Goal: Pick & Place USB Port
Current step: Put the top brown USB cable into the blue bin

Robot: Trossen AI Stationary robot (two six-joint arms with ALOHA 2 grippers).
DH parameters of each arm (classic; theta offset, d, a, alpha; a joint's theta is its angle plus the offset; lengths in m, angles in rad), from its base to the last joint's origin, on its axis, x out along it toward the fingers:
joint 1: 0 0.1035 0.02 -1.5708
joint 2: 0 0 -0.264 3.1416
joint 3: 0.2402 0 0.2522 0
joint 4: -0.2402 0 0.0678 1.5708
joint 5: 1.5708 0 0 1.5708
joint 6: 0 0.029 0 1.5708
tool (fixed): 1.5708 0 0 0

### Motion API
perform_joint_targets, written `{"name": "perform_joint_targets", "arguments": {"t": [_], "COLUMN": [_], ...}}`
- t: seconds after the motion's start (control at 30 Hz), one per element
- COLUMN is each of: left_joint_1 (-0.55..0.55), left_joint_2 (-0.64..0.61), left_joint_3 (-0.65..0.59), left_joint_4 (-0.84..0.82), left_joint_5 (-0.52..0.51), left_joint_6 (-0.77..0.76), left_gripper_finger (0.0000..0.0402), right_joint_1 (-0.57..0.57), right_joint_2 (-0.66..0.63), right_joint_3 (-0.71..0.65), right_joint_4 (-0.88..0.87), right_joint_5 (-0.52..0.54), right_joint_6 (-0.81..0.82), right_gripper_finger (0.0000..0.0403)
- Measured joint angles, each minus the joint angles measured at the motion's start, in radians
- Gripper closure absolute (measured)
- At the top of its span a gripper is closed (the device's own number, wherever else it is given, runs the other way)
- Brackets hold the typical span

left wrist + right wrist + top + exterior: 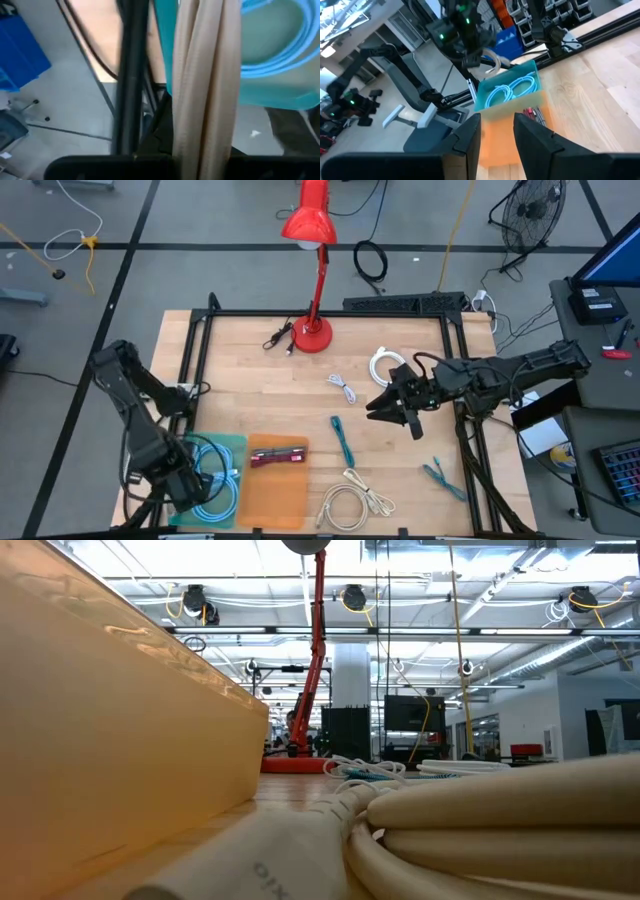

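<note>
My left gripper (188, 480) stands at the table's near left, over the left edge of a teal tray (238, 442), shut on a beige cable (205, 90). The tray holds coiled light-blue cable (215, 480). The right wrist view shows this gripper (472, 60) with a loop of the beige cable (492, 56) above the teal tray (532, 70). My right gripper (392, 412) hangs only a little open over the table's right middle; its fingers (535, 137) show apart in its wrist view. My left gripper holds a bundle of several beige cable strands (200, 145). The gripper's dark body hides the place of contact. The strands run out past the fingers, and a loop (494, 54) stands clear above the teal tray, touching nothing that I can see.
An orange tray (275, 480) with a red and dark cable (278, 455) stands beside the teal one. Loose on the table lie a cream coil (350, 505), teal cables (342, 440) (440, 475), white cables (385, 365) (343, 388) and a black cable (278, 337). A red lamp (313, 330) stands at the far middle.
</note>
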State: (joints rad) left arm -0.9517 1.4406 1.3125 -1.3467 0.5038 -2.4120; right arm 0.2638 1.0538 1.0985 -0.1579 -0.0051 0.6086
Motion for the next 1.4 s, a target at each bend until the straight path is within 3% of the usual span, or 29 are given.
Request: {"name": "perform_joint_targets", "arguments": {"t": [0.17, 0.87, 1.13, 1.4], "left_joint_1": [-0.008, -0.012, -0.012, -0.018], "left_joint_2": [0.005, 0.027, 0.026, 0.026], "left_joint_3": [-0.118, -0.147, -0.26, -0.298], "left_joint_4": [0.188, 0.095, 0.252, 0.264], "left_joint_5": [0.016, 0.055, 0.077, 0.071], "left_joint_6": [-0.006, 0.005, 0.012, 0.01], "left_gripper_finger": [0.0389, 0.0389, 0.0389, 0.0387], "right_joint_1": [0.0, 0.0, 0.0, 0.0], "right_joint_2": [0.0, 0.0, 0.0, 0.0], "right_joint_3": [0.0, 0.0, 0.0, 0.0], "right_joint_4": [0.017, 0.02, 0.019, 0.019], "right_joint_5": [0.0, 0.0, 0.0, 0.0], "right_joint_6": [0.0, -0.003, -0.003, 0.0], "right_gripper_finger": [0.0298, 0.0298, 0.0298, 0.0298]}}
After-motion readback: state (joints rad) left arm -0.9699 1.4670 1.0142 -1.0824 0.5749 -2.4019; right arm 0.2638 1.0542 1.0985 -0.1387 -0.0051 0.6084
